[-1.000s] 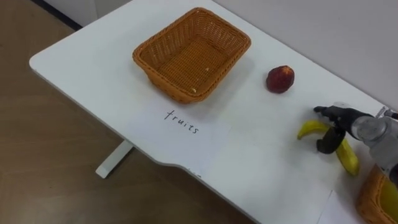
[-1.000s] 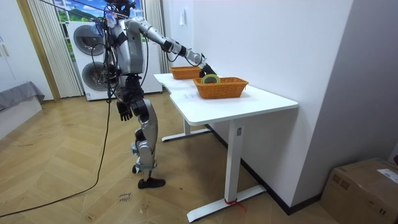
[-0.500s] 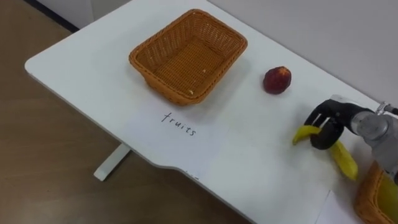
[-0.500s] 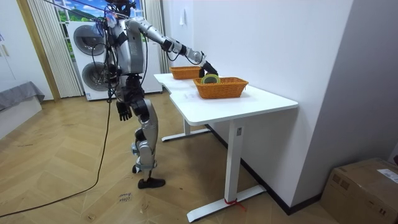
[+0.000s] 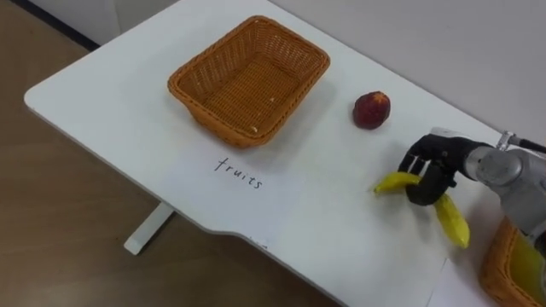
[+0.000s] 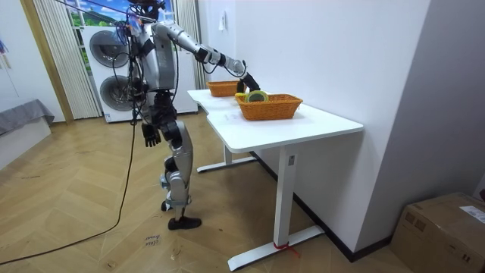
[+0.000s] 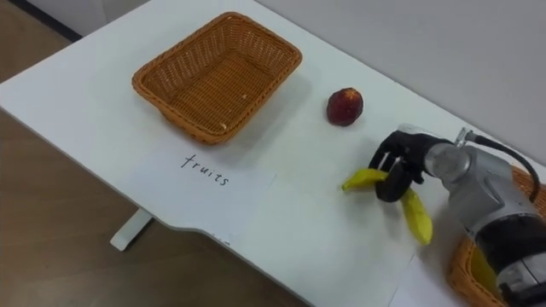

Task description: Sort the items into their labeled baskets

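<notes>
A yellow banana (image 5: 450,223) is at the right of the white table (image 5: 333,222), with my right hand (image 5: 433,159) curled round its middle from above. Its left tip pokes out past the fingers. A red apple (image 5: 372,110) lies on the table just behind and left of the hand. The empty wicker fruit basket (image 5: 247,77) stands further left, with a paper label (image 5: 235,173) in front of it. In the room view my left hand (image 6: 151,136) hangs by my hip with relaxed fingers.
A second wicker basket (image 5: 510,266) with something yellow-green in it stands at the lower right, close to my right forearm. The table's front edge runs near the paper label. In the room view I stand at the table's long front side, facing a wall across it.
My right hand's fingers have curled shut round the banana, and its left tip has swung a little to the left. The view has shifted slightly.
</notes>
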Controlling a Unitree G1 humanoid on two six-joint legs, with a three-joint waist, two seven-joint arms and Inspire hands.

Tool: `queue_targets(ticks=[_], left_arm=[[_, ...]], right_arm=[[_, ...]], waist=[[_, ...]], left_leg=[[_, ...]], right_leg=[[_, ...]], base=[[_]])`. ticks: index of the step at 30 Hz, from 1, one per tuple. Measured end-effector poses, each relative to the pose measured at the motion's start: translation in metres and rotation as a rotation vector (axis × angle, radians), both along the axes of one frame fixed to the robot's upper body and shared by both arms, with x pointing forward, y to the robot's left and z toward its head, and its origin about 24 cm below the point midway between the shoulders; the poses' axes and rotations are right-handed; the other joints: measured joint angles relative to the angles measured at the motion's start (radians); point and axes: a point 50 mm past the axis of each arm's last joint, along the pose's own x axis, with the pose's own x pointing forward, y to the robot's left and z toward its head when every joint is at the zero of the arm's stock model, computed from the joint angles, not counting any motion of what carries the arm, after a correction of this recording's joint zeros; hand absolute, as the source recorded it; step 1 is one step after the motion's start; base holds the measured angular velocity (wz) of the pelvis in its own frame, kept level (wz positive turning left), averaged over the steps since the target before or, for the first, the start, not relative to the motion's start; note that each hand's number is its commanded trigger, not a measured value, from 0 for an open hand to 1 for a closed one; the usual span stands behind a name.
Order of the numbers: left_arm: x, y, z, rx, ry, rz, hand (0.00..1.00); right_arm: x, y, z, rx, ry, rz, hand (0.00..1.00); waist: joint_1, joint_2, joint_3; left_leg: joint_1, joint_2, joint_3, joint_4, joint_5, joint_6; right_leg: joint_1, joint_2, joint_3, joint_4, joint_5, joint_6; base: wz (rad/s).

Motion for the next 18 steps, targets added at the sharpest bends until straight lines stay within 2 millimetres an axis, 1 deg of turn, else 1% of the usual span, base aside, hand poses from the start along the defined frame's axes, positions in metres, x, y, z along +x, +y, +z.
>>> queue_targets(ticks=[4,7,10,11,16,18], left_arm=[[-0.003,0.001,0.0,0.014,0.006,0.006,0.0],[-0.009,0.002,0.0,0.014,0.018,0.01,0.0],[-0.014,0.003,0.0,0.015,0.023,0.027,0.0],[-0.015,0.003,0.0,0.015,0.025,0.035,0.0],[-0.016,0.003,0.001,0.032,0.022,0.048,0.0],[-0.017,0.003,0.0,0.039,0.025,0.053,0.0]], right_arm=[[0.0,0.005,0.003,0.005,-0.018,0.023,1.0],[-0.002,0.01,0.004,0.002,-0.03,0.047,1.0],[-0.002,0.016,0.008,-0.021,-0.052,0.081,1.0],[-0.002,0.018,0.009,-0.019,-0.061,0.086,1.0],[-0.001,0.021,0.013,-0.016,-0.081,0.099,1.0],[-0.001,0.024,0.016,-0.012,-0.094,0.108,1.0]], waist=[[-0.008,-0.006,-0.0047],[-0.018,-0.007,-0.0056],[-0.024,-0.014,-0.0113],[-0.026,-0.014,-0.012],[-0.03,-0.013,-0.0109],[-0.029,-0.009,-0.0089]], left_leg=[[0.006,-0.001,-0.001,-0.002,0.001,0.002],[0.018,-0.001,0.001,-0.007,0.001,0.002],[0.024,-0.001,0.007,-0.013,0.002,0.002],[0.026,-0.001,0.009,-0.013,0.002,0.002],[0.043,-0.002,0.014,-0.014,0.002,0.003],[0.051,-0.001,0.014,-0.015,0.002,0.003]], right_leg=[[0.005,-0.001,0.001,0.001,0.0,0.0],[0.016,-0.001,0.007,0.0,0.0,0.001],[0.019,0.0,0.018,-0.001,-0.001,0.002],[0.02,0.0,0.021,-0.001,-0.001,0.002],[0.034,0.0,0.029,-0.003,-0.001,0.002],[0.043,0.0,0.03,-0.003,-0.001,0.002]], base=[[0.0],[-0.01],[-0.06],[-0.07],[-0.03],[0.0]])
